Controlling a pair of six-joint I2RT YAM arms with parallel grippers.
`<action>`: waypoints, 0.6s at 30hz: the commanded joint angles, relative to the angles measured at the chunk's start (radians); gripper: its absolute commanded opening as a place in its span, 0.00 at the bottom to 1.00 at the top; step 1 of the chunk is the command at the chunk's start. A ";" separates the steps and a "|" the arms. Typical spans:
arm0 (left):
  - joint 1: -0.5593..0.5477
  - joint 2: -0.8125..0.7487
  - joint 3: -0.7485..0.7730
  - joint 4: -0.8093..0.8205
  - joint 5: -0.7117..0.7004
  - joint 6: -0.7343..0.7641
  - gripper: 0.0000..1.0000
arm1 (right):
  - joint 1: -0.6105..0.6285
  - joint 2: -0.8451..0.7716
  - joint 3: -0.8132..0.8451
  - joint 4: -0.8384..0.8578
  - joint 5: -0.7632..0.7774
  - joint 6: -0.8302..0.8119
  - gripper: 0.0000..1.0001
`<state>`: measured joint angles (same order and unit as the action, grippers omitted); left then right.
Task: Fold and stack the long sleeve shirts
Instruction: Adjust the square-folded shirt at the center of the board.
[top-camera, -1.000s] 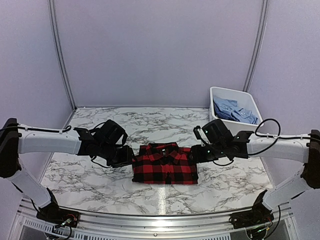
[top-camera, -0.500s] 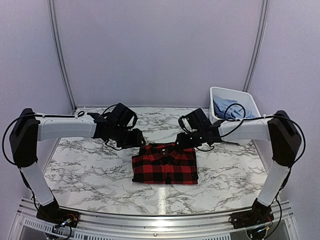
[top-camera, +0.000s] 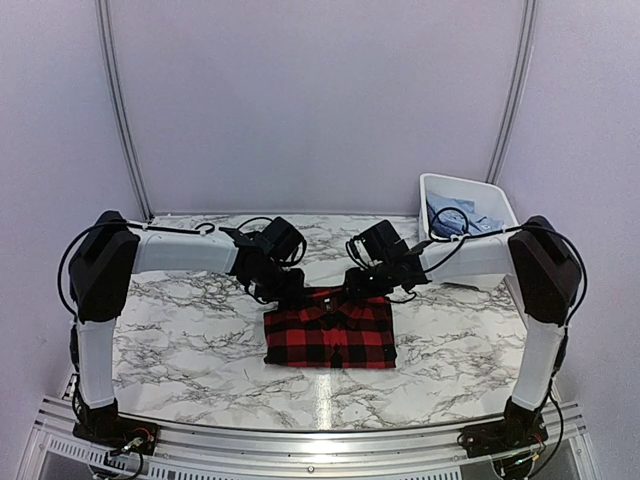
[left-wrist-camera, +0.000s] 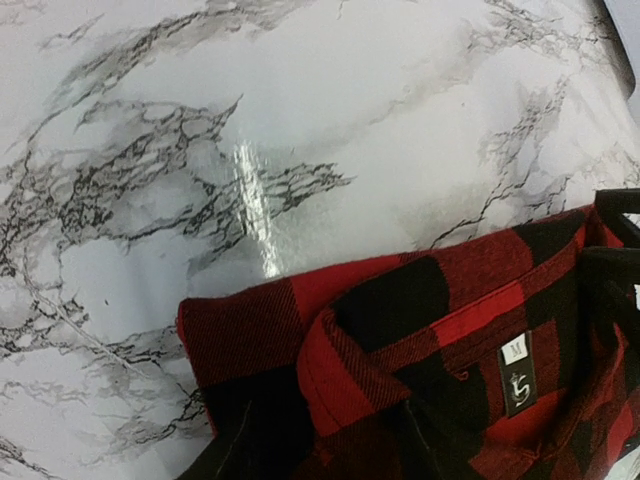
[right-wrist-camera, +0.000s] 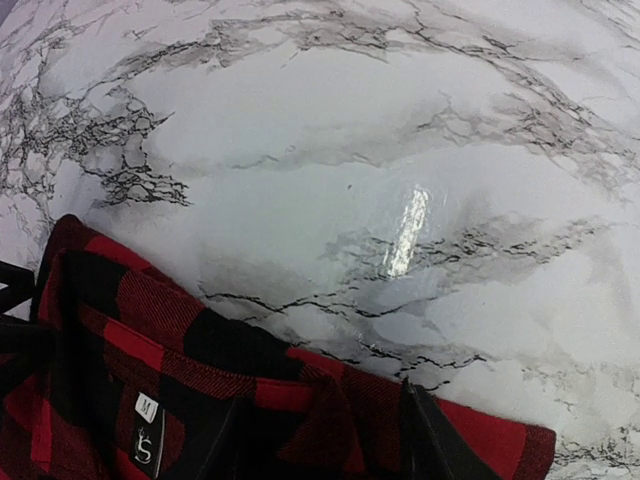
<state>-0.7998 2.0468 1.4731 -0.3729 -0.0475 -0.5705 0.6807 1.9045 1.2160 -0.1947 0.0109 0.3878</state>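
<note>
A folded red-and-black check long sleeve shirt (top-camera: 330, 335) lies flat on the marble table, collar toward the back. My left gripper (top-camera: 291, 291) hangs over its back left corner and my right gripper (top-camera: 354, 285) over its back right corner. In the left wrist view the shirt (left-wrist-camera: 420, 330) shows its collar and size label, and the left gripper (left-wrist-camera: 325, 460) stands open with the left collar point between its dark fingers (left-wrist-camera: 228, 455). In the right wrist view the shirt (right-wrist-camera: 130, 320) fills the lower left, and the right gripper (right-wrist-camera: 325, 445) is open astride the right collar point.
A white tub (top-camera: 505, 215) at the back right of the table holds light blue shirts (top-camera: 472, 222). Bare marble table (top-camera: 180, 340) surrounds the folded shirt. Grey walls close in the back and sides.
Both arms have swung from the shirt's left and right sides inward and back to its two collar corners. The shirt has not moved and the jaws keep the same spread.
</note>
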 joint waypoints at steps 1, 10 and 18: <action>-0.001 0.019 0.051 -0.026 -0.028 0.023 0.47 | 0.011 0.028 0.054 -0.005 0.031 -0.003 0.43; -0.001 0.067 0.084 -0.024 -0.012 0.036 0.37 | 0.024 0.045 0.076 -0.031 0.074 0.014 0.16; -0.004 0.099 0.104 -0.029 -0.002 0.023 0.34 | 0.043 0.052 0.091 -0.048 0.102 0.017 0.09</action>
<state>-0.7998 2.1201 1.5391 -0.3737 -0.0536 -0.5480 0.7074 1.9343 1.2610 -0.2222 0.0776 0.3962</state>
